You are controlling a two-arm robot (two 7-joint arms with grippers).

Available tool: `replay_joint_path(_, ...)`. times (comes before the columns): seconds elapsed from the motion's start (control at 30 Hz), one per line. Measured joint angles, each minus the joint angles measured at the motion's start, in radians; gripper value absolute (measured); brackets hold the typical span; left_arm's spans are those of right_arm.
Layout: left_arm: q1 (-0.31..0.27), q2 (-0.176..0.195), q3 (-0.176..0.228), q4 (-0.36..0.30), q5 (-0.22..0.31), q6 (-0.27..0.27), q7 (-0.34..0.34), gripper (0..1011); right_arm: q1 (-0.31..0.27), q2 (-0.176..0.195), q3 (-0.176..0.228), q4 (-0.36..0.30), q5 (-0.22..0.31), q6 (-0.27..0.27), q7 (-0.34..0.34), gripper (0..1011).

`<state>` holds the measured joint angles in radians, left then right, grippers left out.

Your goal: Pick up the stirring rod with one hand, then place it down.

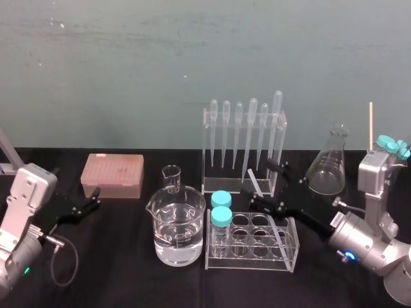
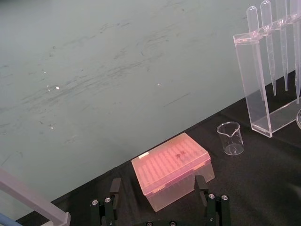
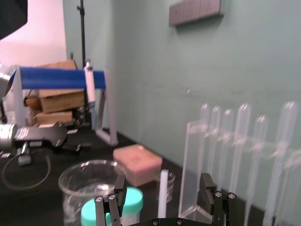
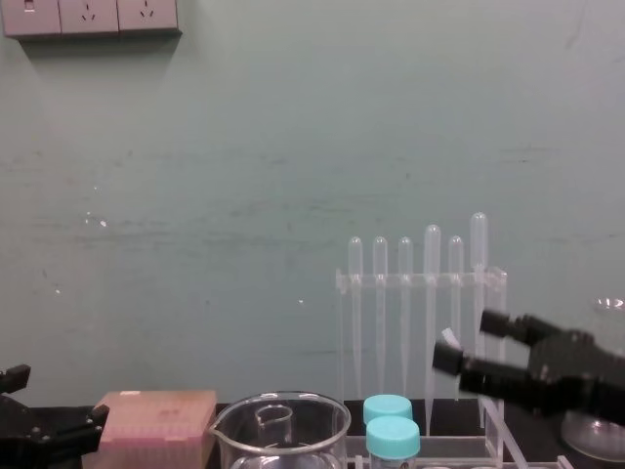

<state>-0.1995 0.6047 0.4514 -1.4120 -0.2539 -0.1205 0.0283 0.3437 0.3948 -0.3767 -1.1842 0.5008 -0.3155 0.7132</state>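
Hovering the spread right gripper (image 3: 162,182) around the stirring rod (image 3: 163,200), not pinching it. Seeing the rod leaning up out of the tube rack (image 1: 252,260), far from the spread left gripper (image 1: 96,197).

No legible text, labels, brand marks or numbers on anything on the table or wall.

Left arm: left silver-grey jointed arm (image 1: 22,212), low at the left edge, wrist turned inward.
Left gripper: left black two-fingered gripper (image 1: 94,197), low, pointing inward, fingers (image 2: 114,187) spread apart.
Right arm: right silver-grey jointed arm (image 1: 369,240), extended from lower right.
Right gripper: right black two-fingered gripper (image 1: 264,186), held higher, pointing forward-left, fingers (image 3: 205,184) wide apart.
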Motion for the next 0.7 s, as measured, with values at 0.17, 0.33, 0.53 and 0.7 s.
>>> replay_joint_path(0.17, 0.000, 0.000, 0.000, 0.000, 0.000, 0.000, 0.000, 1000, -0.020, -0.009, 0.038, -0.032, -0.008, -0.065, -0.055, 1003)
replay_joint_path(0.33, 0.000, 0.000, 0.000, 0.000, 0.000, 0.000, 0.000, 1000, -0.054, -0.014, 0.096, -0.079, -0.029, -0.069, -0.158, 1003)
replay_joint_path(0.53, 0.000, 0.000, 0.000, 0.000, 0.000, 0.000, 0.000, 1000, -0.107, 0.000, 0.157, -0.117, -0.057, 0.019, -0.282, 1003)
replay_joint_path(0.7, 0.000, 0.000, 0.000, 0.000, 0.000, 0.000, 0.000, 1000, -0.144, 0.018, 0.175, -0.117, -0.086, 0.123, -0.339, 1003)
